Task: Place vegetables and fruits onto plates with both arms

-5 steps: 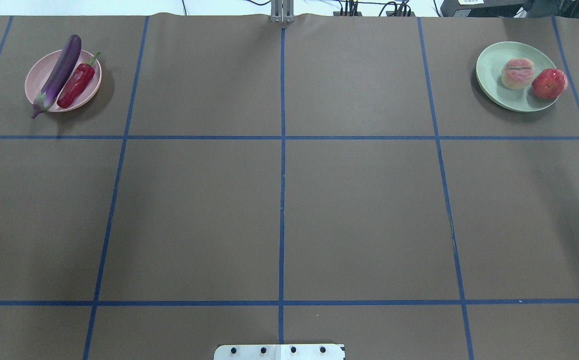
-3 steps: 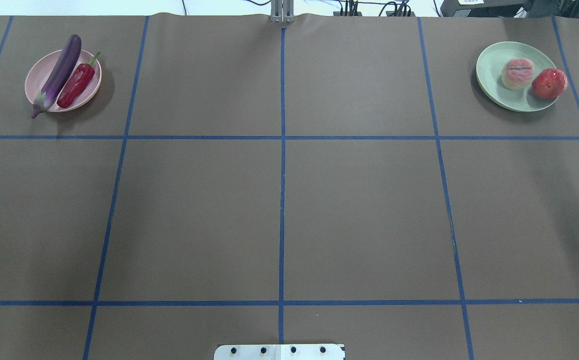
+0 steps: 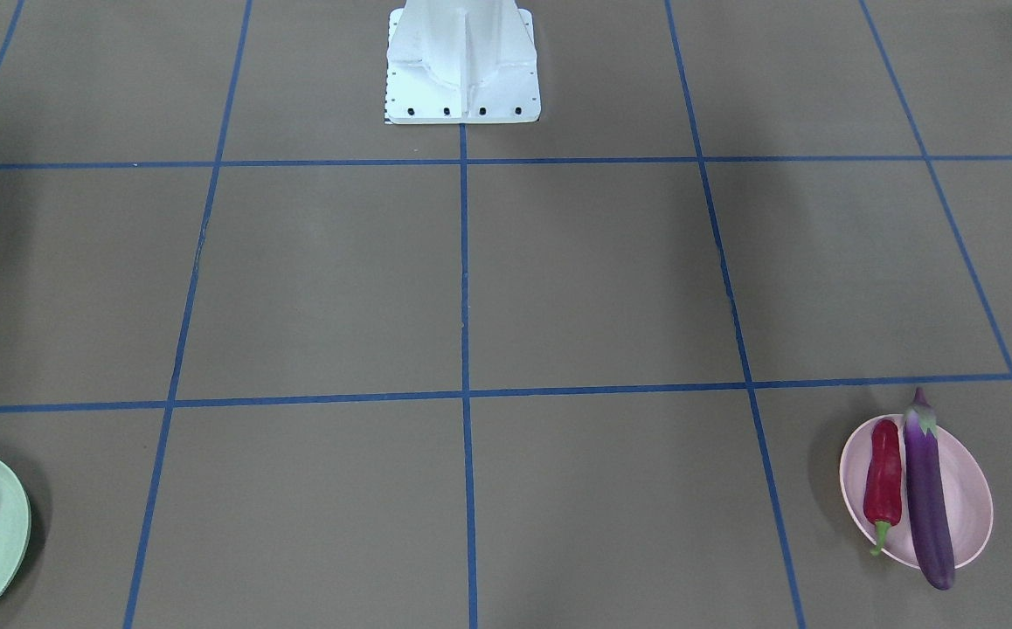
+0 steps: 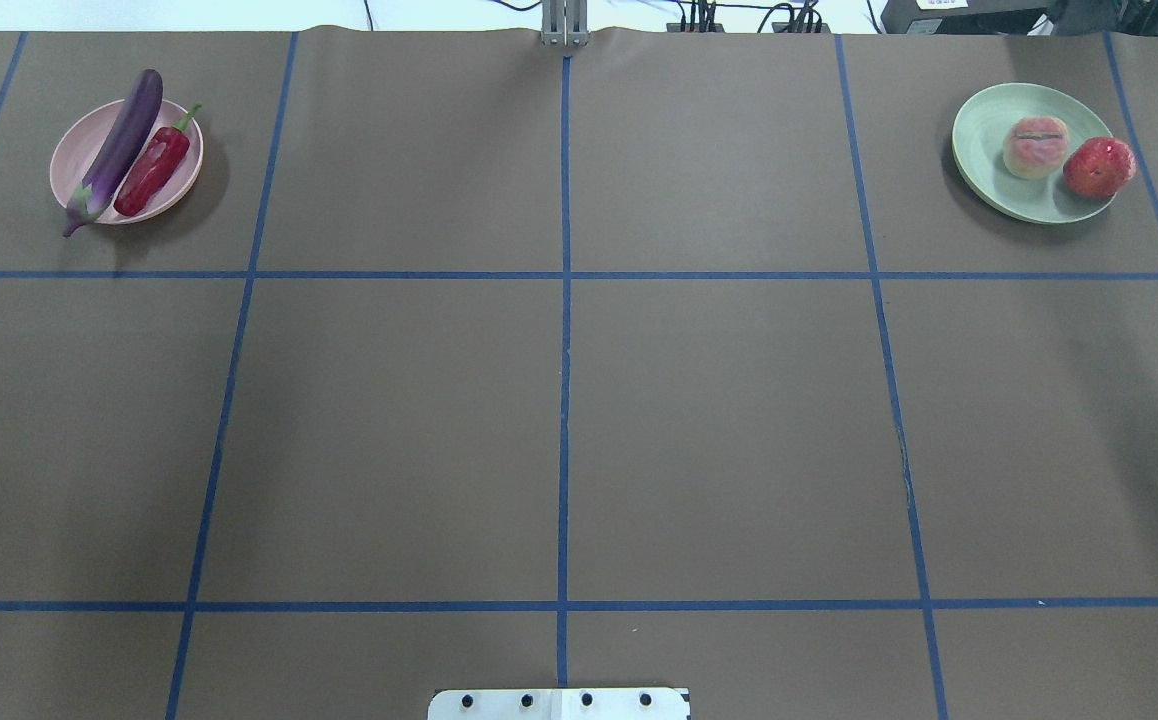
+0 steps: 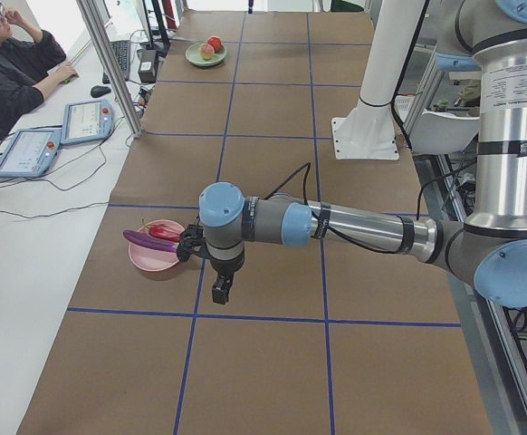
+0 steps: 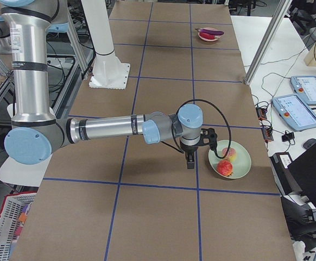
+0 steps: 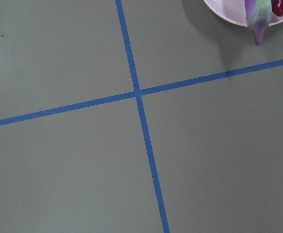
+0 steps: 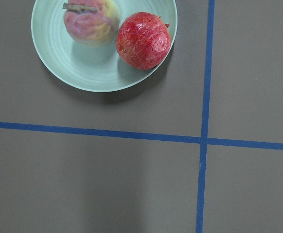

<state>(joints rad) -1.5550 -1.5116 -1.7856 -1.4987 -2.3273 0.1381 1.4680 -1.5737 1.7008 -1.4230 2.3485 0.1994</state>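
A purple eggplant and a red chili pepper lie side by side on the pale pink plate at the far left. On the mint green plate at the far right rest a peach and a pomegranate-like ball. Only the side views show the grippers. My left gripper hangs over the table just beside the pink plate. My right gripper hangs just beside the green plate. Whether either is open or shut I cannot tell.
Blue tape lines divide the brown table cover into squares. The white robot base stands at the table's near middle edge. A seated person, tablets and cables lie along the far side, off the brown cover.
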